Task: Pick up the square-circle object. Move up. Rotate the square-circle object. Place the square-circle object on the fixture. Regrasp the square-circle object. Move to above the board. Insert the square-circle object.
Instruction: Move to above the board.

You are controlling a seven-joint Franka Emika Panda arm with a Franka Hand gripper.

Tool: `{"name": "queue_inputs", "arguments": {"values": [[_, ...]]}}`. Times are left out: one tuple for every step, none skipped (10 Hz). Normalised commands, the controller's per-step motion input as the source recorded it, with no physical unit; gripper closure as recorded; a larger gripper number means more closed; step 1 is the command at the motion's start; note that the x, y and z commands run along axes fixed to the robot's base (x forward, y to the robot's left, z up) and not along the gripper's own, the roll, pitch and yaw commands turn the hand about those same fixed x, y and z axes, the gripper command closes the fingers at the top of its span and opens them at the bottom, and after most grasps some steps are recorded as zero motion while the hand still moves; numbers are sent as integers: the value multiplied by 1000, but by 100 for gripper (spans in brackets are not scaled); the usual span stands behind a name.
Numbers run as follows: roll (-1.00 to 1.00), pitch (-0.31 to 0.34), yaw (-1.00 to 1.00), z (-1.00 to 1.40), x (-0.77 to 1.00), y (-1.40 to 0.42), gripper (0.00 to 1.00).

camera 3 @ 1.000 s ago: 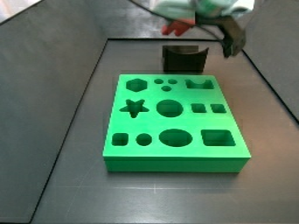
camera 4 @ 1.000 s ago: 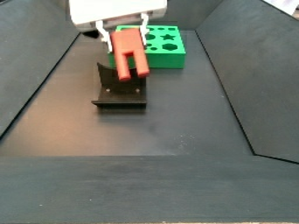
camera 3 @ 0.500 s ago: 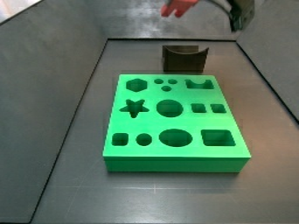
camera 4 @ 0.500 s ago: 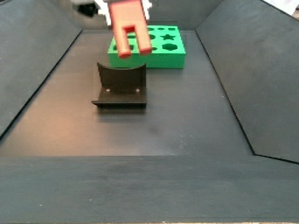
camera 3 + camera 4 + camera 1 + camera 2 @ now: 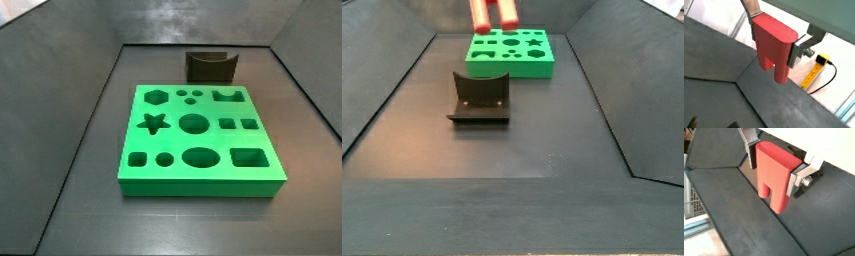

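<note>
In both wrist views my gripper [image 5: 774, 42] [image 5: 773, 170] is shut on the red square-circle object [image 5: 774, 47] [image 5: 774, 175], its two legs hanging below the silver fingers [image 5: 799, 49]. In a side view only the object's two legs [image 5: 493, 13] show at the upper edge, high above the fixture [image 5: 480, 97]; the gripper itself is out of that view. The green board [image 5: 201, 138] [image 5: 512, 54] lies flat on the floor. The dark fixture [image 5: 210, 66] stands empty behind the board. Gripper and object are out of sight in that side view.
Dark sloped walls [image 5: 389, 90] enclose the floor on both sides. A yellow strip and a black cable [image 5: 819, 62] lie outside the bin's corner in a wrist view.
My gripper has risen with the red object, from just above the fixture to the upper edge of one side view and out of the other.
</note>
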Motion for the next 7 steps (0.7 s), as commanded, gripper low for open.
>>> {"name": "queue_inputs", "arguments": {"values": [[-71, 65, -63, 1000, -96, 15, 100], [-72, 84, -42, 1000, -93, 14, 100], [-74, 97, -20, 1000, -90, 12, 100], [-75, 107, 1, 1000, -89, 9, 100], [-74, 109, 28, 990, -72, 3, 100], [-76, 117, 46, 817, -47, -2, 100], [-71, 123, 61, 652, -21, -6, 100]]}}
